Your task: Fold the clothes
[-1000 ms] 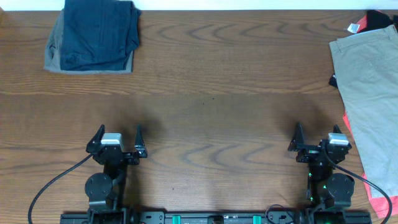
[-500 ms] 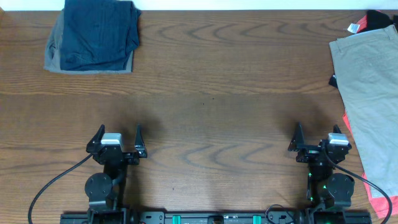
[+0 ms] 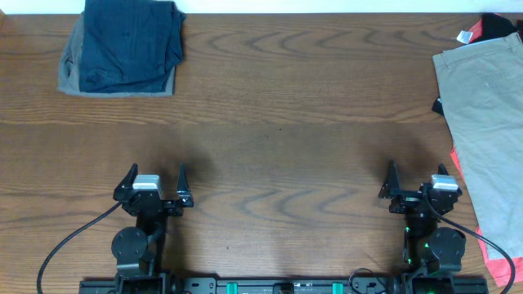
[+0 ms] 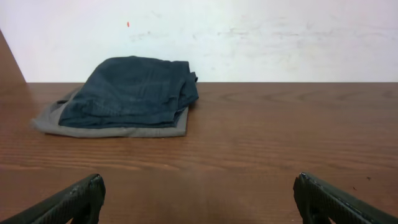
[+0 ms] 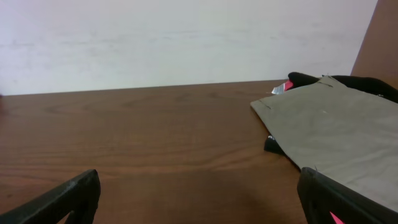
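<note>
A folded dark navy pair of shorts lies on a folded grey-green pair at the table's far left corner; both show in the left wrist view, navy on grey-green. A tan khaki pair lies spread flat at the right edge, also in the right wrist view. My left gripper is open and empty near the front left, its jaws wide over bare wood. My right gripper is open and empty near the front right, just left of the khaki pair.
Black cloth with a white tag lies under the khaki pair at the far right corner. Pink-red cloth shows beneath it at the front right. A white wall runs behind the wooden table.
</note>
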